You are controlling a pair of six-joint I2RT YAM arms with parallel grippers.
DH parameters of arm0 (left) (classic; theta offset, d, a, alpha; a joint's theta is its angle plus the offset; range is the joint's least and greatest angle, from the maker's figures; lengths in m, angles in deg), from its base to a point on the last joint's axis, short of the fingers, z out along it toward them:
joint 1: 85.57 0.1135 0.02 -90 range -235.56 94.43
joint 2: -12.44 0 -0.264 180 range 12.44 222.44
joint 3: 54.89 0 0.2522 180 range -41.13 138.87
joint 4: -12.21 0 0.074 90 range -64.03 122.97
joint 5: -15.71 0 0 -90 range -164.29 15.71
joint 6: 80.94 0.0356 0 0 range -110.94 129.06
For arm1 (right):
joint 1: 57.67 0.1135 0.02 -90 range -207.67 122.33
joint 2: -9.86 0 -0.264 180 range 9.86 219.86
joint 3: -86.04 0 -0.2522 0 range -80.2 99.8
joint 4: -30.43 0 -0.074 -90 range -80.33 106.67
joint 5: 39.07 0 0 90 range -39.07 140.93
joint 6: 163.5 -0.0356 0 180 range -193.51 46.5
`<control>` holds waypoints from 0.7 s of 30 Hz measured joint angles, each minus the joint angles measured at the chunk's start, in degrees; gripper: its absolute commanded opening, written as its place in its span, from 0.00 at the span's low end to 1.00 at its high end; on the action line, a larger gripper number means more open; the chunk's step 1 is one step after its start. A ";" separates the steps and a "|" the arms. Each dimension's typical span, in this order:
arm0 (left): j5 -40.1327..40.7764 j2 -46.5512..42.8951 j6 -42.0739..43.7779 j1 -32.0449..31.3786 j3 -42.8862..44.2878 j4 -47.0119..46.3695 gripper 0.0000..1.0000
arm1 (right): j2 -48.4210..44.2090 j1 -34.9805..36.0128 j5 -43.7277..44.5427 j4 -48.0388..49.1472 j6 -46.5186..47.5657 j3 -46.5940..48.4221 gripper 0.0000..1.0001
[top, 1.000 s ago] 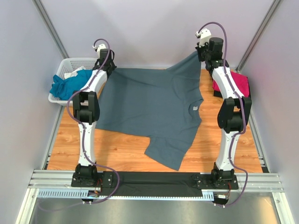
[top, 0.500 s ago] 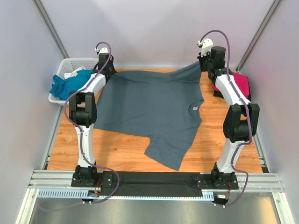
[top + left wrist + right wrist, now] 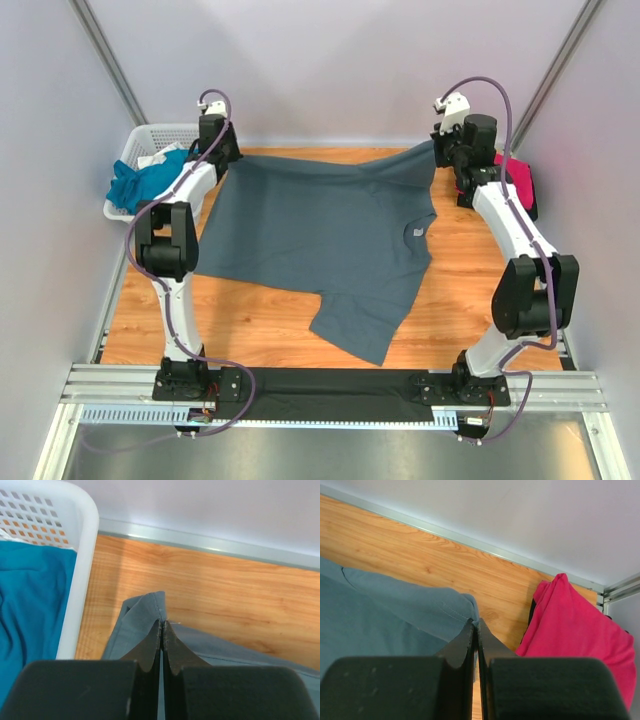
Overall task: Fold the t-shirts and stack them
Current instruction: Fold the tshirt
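Nearest the arm bases, one sleeve of the grey tee (image 3: 320,240) points at the front edge of the desk (image 3: 260,310). The rest of it lies spread across the middle of the desk, mostly flat, w/ the collar and label toward the R side. At the far L corner of the tee, the L pincer (image 3: 162,625) is pressed together on a fold of grey cloth, fingertips meeting w/ fabric between them. At the far R corner, the R pincer (image 3: 475,622) is likewise pinched tight on a stitched grey edge, and that corner pulls up toward it. Far L, just beside the L pincer, the white basket (image 3: 85,555) holds the teal tee (image 3: 135,180), bunched and spilling over the rim. Far R, the pink tee (image 3: 575,625) sits crumpled just beyond the R pincer, near the back rail.
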 measured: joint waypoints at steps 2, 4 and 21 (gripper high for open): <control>-0.92 -0.59 0.59 0.28 -1.40 -0.31 0.00 | -0.70 0.00 -0.22 0.07 -0.59 -1.25 0.01; -1.81 -1.66 1.22 0.44 -3.56 -0.61 0.00 | -1.57 0.00 -0.37 -0.02 -1.25 -2.86 0.01; -3.93 -9.35 3.15 1.07 -15.45 -3.13 0.00 | -9.62 1.01 -0.09 -0.74 -6.25 -16.00 0.01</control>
